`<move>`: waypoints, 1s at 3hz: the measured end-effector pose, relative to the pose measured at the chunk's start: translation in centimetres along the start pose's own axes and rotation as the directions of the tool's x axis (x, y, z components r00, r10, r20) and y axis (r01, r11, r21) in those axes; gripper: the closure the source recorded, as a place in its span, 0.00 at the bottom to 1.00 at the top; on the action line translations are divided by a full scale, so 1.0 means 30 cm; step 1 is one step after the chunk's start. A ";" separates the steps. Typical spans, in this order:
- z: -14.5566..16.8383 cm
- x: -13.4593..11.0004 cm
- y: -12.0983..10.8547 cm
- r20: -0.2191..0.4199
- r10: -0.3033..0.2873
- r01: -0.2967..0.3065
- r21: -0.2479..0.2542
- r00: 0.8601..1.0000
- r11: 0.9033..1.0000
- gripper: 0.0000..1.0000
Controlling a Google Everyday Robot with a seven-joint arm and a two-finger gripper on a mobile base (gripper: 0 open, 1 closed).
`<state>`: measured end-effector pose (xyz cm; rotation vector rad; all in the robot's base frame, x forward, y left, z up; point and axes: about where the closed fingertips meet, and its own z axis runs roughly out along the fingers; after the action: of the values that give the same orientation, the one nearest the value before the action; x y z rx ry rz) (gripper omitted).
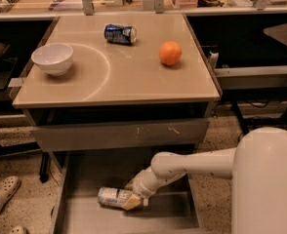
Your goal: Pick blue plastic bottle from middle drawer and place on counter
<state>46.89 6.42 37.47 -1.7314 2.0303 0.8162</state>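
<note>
1. Blue plastic bottle (112, 197), small and clear with a pale printed label, lies on its side on the grey floor of the wide, shallow grey metal middle drawer (175, 214). The drawer stands open at the bottom of the cabinet. The bottle sits left of the drawer's centre, with its length running left to right.
2. The tan-tipped end effector (133, 201) is down inside the drawer at the bottle's right-hand end and overlaps it in this view. I cannot tell whether it is clamped on the bottle or only set against it.
3. The white, speckled robot arm (197, 164) reaches into the drawer from the lower right. It leads back to the robot's large rounded white body (268, 179) at the right edge.
4. Just above the open drawer is a closed, scratched grey drawer front with pale marks (119, 134).
5. On top of the cabinet is the flat beige-tan surface (133, 79), marked with a pale curved arc.
6. A white ceramic bowl (52, 58) stands upright near the surface's left edge.
7. A dark blue metal soda can (120, 33) lies on its side near the back of the surface.
8. A round orange fruit (170, 53) rests to the right of the can. The bowl, can and orange are well apart from one another.
9. A pale clog shoe (2, 196) lies on the speckled floor to the left of the cabinet.
</note>
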 end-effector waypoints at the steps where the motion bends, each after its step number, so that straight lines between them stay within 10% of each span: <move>1: -0.001 -0.001 0.000 0.000 0.000 0.000 0.000 1.000 1.000 0.89; 3: -0.172 -0.087 0.063 0.066 0.044 -0.044 -0.002 0.997 0.999 1.00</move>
<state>46.08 5.38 43.42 -1.6432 2.0314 0.8756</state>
